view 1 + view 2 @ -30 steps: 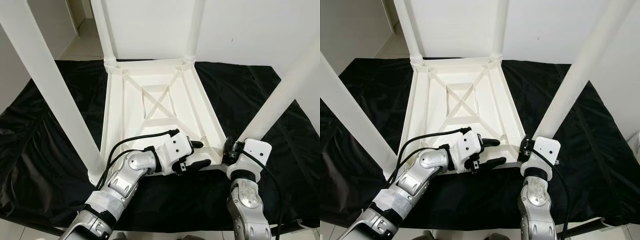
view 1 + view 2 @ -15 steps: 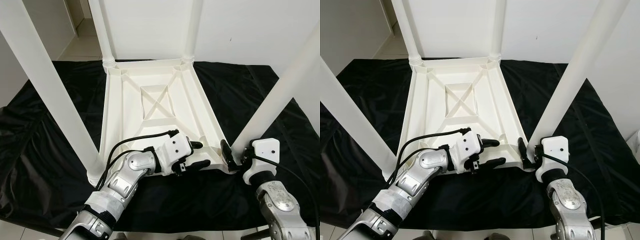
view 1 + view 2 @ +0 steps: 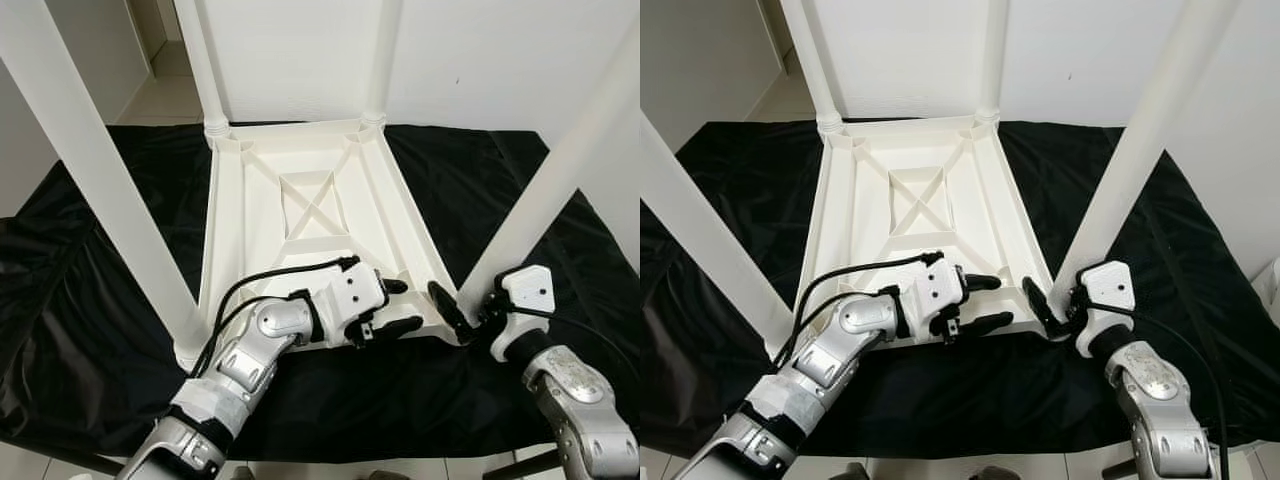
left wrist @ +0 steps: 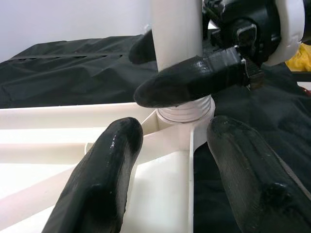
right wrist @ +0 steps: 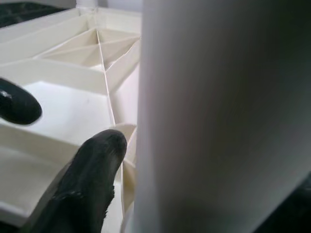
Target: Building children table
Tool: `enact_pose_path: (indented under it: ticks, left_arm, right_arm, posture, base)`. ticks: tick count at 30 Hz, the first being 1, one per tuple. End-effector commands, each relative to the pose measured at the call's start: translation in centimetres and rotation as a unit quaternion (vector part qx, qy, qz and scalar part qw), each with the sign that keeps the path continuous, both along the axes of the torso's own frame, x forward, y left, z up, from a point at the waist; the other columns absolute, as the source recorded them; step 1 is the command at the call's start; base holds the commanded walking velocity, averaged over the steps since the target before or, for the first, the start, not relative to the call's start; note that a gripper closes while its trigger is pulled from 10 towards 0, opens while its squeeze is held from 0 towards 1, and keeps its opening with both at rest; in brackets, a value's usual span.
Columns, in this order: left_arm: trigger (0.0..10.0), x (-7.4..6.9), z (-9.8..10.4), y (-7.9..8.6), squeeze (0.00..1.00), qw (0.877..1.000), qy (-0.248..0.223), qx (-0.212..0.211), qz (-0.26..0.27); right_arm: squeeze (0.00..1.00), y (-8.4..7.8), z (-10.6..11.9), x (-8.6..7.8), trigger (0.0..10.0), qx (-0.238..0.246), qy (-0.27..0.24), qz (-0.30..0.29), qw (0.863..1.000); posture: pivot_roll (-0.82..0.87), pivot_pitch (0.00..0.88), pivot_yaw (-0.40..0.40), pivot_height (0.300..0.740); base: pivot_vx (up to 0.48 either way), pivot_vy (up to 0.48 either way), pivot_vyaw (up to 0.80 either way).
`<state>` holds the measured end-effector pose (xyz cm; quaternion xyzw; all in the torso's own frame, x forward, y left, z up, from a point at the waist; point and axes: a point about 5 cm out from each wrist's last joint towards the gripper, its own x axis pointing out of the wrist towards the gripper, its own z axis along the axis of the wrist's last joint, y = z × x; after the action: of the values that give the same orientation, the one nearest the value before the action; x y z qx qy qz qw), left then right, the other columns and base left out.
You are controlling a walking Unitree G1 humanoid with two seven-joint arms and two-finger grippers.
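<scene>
A white plastic children's table lies upside down on a black cloth, its legs standing up. My left gripper is at the table's near edge, open, with its fingers straddling the rim beside the near right corner. My right gripper is at the base of the near right leg, open around it. One of its fingers crosses the front of the leg and the other sits behind it. In the right wrist view the leg stands close beside a finger.
The black cloth covers a raised worktable under the children's table. The near left leg rises steeply on my left, and two far legs stand before a white wall. Tiled floor shows at the far left.
My right arm has swung out to the right, and its wrist has turned around the near right leg from the front to the right side. The left gripper has stayed put.
</scene>
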<state>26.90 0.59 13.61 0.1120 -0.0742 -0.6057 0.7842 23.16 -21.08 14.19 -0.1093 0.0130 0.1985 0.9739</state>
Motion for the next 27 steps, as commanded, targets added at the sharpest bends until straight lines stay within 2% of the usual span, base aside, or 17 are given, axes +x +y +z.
enact_pose_path:
  ticks: [1,10,11,12,13,16,18,19,20,21,23,27]
  left_arm:
    - [10.0,0.0,-0.2,0.2,0.00,1.000,0.004,0.007,-0.006]
    - [10.0,-0.1,-0.3,0.2,0.00,1.000,0.006,0.007,-0.005]
    - [10.0,-0.1,-0.3,0.2,0.00,1.000,0.006,0.007,-0.005]
    - [10.0,-0.1,-0.3,0.2,0.00,1.000,0.006,0.007,-0.005]
    - [10.0,-0.1,-0.3,0.2,0.00,1.000,0.006,0.008,-0.006]
    - [10.0,-0.1,-0.3,0.2,0.00,1.000,0.006,0.007,-0.006]
    - [10.0,-0.2,-0.3,0.1,0.00,1.000,0.006,0.007,-0.006]
    - [10.0,-0.2,-0.3,0.1,0.00,1.000,0.006,0.007,-0.006]
    - [10.0,-0.2,-0.4,0.1,0.00,1.000,0.005,0.008,-0.005]
    - [10.0,-0.2,-0.4,0.1,0.00,1.000,0.005,0.008,-0.005]
    - [10.0,-0.1,-0.4,0.2,0.00,1.000,0.004,0.010,-0.004]
    - [10.0,-0.1,-0.5,0.2,0.00,1.000,0.004,0.011,-0.004]
  right_arm:
    - [0.00,-0.2,-0.4,0.1,0.0,0.000,0.012,0.008,1.000]
    - [0.00,-0.4,-1.1,-0.5,0.0,0.007,0.027,0.014,1.000]
    - [0.00,-0.5,-1.2,-0.5,2.5,0.009,0.027,0.009,1.000]
    - [0.00,-0.5,-1.2,-0.5,6.5,0.010,0.027,0.005,1.000]
    - [0.00,-0.6,-1.2,-0.4,10.0,0.011,0.025,0.000,1.000]
    - [0.00,-0.8,-1.2,-0.3,10.0,0.015,0.022,-0.027,0.999]
    - [0.00,-1.3,-1.5,-0.1,10.0,0.026,0.022,-0.083,0.996]
    - [0.00,-1.3,-1.5,-0.1,10.0,0.026,0.022,-0.083,0.996]
    - [0.00,-1.6,-1.7,0.0,10.0,0.022,0.011,-0.142,0.990]
    - [0.00,-1.6,-1.7,0.0,10.0,0.022,0.011,-0.142,0.990]
    - [0.00,-1.5,-1.8,-0.1,10.0,0.028,0.008,-0.190,0.981]
    - [0.00,-1.3,-2.0,-0.3,10.0,0.040,0.012,-0.231,0.972]
  posture:
    - [-0.08,0.000,0.026,0.740]
    - [-0.08,0.004,0.025,0.740]
    - [-0.09,0.006,0.025,0.740]
    - [-0.09,0.006,0.025,0.740]
    - [-0.09,0.007,0.024,0.740]
    - [-0.09,0.007,0.024,0.740]
    - [-0.09,0.006,0.023,0.740]
    - [-0.09,0.006,0.023,0.740]
    - [-0.09,0.006,0.020,0.740]
    - [-0.09,0.006,0.020,0.740]
    - [-0.09,0.005,0.019,0.740]
    - [-0.09,0.003,0.020,0.740]
  base:
    - [0.000,0.000,0.00]
    - [0.000,0.000,0.00]
    - [0.000,0.000,0.00]
    - [0.000,0.000,0.00]
    - [0.000,0.000,0.00]
    - [0.000,0.000,0.00]
    - [0.000,0.000,0.00]
    - [0.000,0.000,0.00]
    - [0.000,0.000,0.00]
    - [0.000,0.000,0.00]
    - [0.000,0.000,0.00]
    - [0.000,0.000,0.00]
